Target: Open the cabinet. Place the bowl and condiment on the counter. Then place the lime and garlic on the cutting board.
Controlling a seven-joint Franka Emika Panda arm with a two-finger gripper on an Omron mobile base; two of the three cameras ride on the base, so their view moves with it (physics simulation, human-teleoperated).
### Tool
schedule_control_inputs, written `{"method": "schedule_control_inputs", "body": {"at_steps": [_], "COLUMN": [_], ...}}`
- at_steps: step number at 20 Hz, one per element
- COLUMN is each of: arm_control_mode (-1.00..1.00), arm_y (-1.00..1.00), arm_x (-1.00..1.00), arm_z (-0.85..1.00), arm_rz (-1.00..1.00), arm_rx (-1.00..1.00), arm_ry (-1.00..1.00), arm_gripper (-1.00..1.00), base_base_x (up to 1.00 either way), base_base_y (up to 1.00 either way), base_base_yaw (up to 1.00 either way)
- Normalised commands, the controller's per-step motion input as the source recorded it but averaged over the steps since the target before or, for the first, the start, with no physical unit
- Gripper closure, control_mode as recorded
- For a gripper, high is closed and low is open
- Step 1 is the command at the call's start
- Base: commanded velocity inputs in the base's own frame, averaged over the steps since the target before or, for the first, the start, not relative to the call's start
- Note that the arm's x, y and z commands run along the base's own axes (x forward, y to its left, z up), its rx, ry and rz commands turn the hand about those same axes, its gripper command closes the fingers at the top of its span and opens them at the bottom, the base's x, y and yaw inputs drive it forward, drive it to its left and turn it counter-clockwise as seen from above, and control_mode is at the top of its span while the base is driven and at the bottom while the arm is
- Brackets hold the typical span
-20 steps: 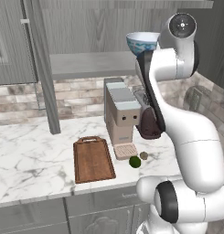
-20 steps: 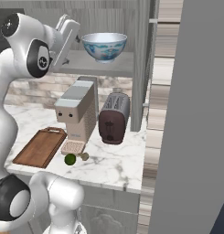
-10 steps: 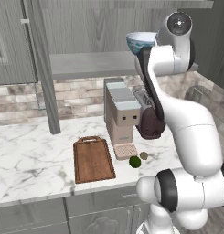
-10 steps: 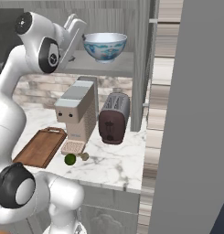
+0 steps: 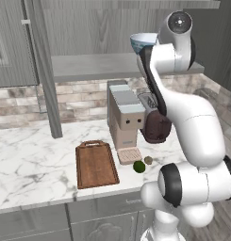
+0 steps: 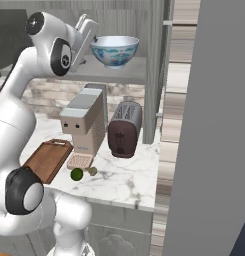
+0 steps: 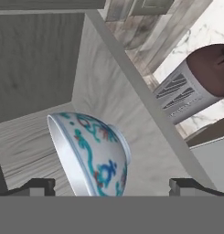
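The cabinet [image 6: 159, 60] stands open: 1 step done. The bowl [image 6: 114, 50] sits on its shelf, the gripper [image 7: 111, 185] spread wide beside it, holding nothing. Below the shelf, lime [image 5: 139, 166] and garlic [image 5: 148, 160] lie off the cutting board [image 5: 95, 164].

A glossy, glazed-looking bowl [image 7: 93, 153] is seen before the gripper [image 7: 111, 185], on matt grey wood-grain; below, veined marble tabletop [image 5: 32, 160].
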Motion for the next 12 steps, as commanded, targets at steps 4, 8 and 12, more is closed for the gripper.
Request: {"method": "schedule_control_inputs", "body": {"at_steps": [4,8,12], "arm_control_mode": [-1.00,-1.00,-1.00], "arm_y": [0.00,0.00,0.00], "arm_x": [0.16,0.08,0.06], "arm_z": [0.00,0.00,0.00], "arm_rz": [0.00,0.00,0.00], "arm_rx": [0.00,0.00,0.00], "arm_ry": [0.00,0.00,0.00], "arm_gripper": [-1.00,-1.00,-1.00], "base_base_x": [0.00,0.00,0.00], "base_base_y": [0.00,0.00,0.00], "base_base_yaw": [0.00,0.00,0.00]}}
